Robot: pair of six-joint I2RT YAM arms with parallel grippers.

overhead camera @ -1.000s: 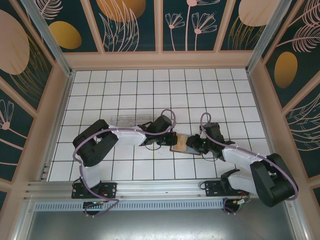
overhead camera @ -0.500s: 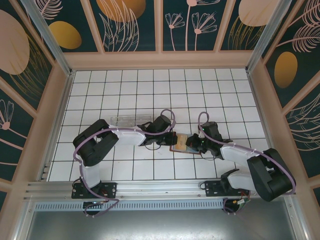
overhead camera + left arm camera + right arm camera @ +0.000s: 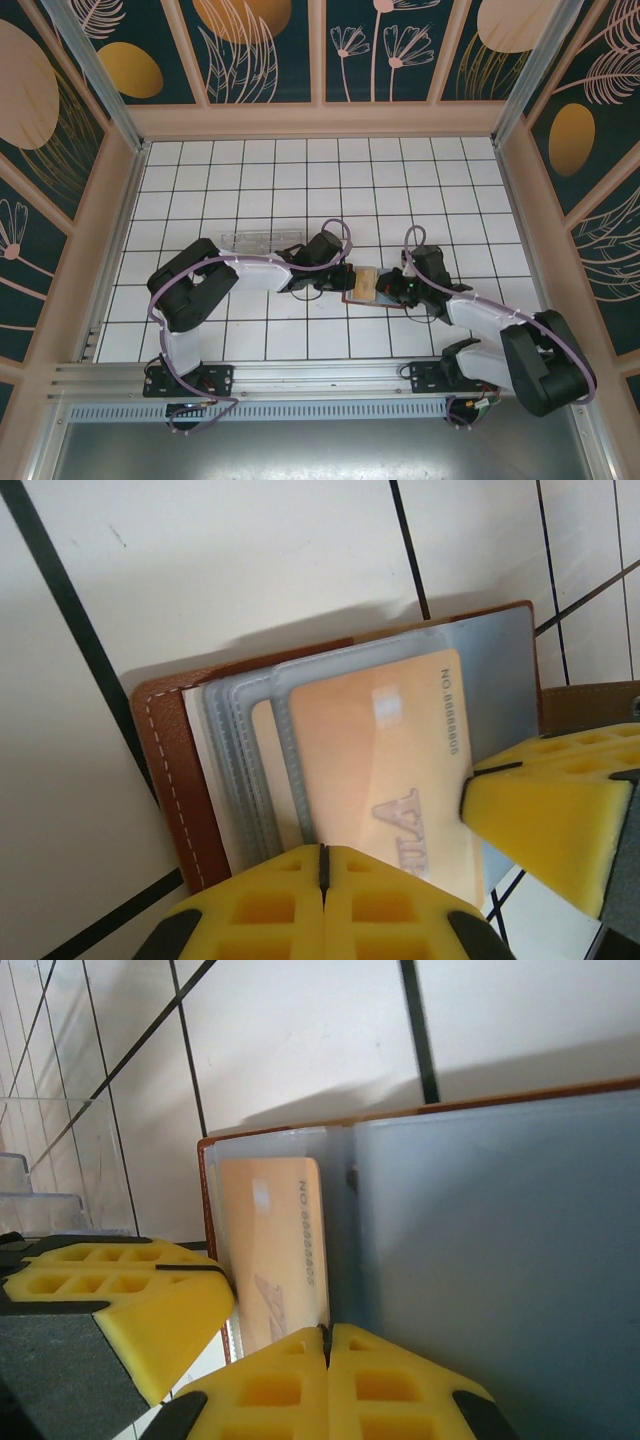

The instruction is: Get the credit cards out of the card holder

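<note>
Both hands clenched over the open card holder on the desk. Orange card runs lengthwise straight out from left hand; right hand flanks its side edge.

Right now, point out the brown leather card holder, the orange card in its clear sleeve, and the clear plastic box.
brown leather card holder [image 3: 170, 770], left wrist view, stitched left edge.
orange card [image 3: 370, 750], left wrist view, card face.
clear plastic box [image 3: 255, 240], top external view, its middle.

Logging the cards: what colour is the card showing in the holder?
Pale orange card, clearest in the left wrist view.
</note>
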